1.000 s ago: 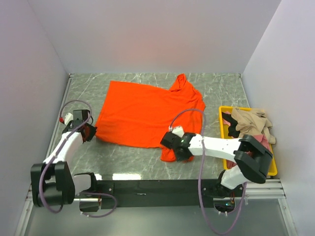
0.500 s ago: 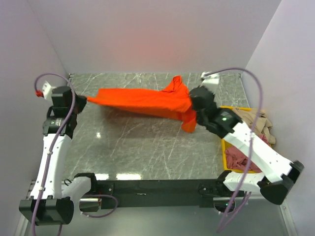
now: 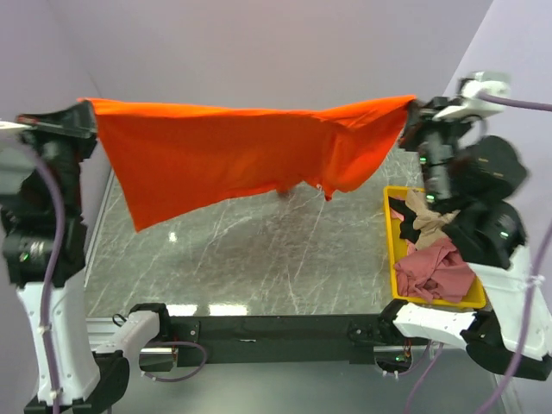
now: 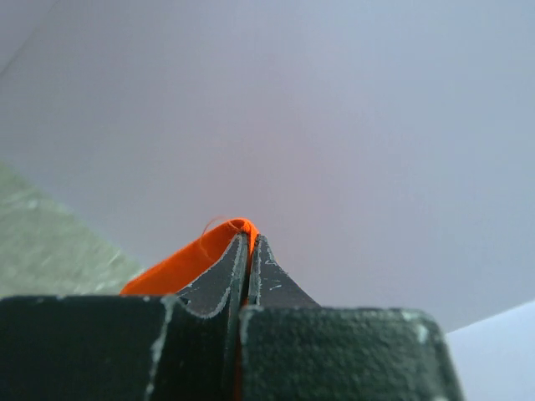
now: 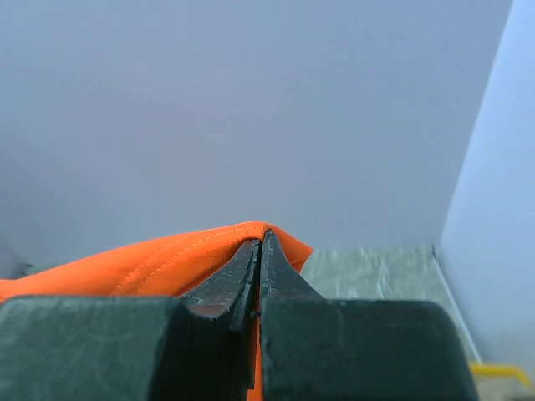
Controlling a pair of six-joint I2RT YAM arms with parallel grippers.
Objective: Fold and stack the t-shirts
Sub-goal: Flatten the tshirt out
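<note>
The orange-red t-shirt (image 3: 224, 155) hangs stretched in the air between both arms, high above the table. My left gripper (image 3: 89, 108) is shut on its left corner; the cloth shows at the fingertips in the left wrist view (image 4: 213, 242). My right gripper (image 3: 409, 105) is shut on its right corner; the cloth (image 5: 175, 255) shows at the closed jaws in the right wrist view. The dusty pink t-shirt (image 3: 431, 269) and the beige t-shirt (image 3: 431, 211) lie crumpled in the yellow bin (image 3: 390, 250) at the right.
The grey marble table (image 3: 259, 259) lies below the hanging shirt. White walls stand at the back and both sides. The black base rail (image 3: 267, 328) runs along the near edge.
Both arms have risen high and spread apart, lifting the orange-red shirt off the table so it hangs spread out in the air.
</note>
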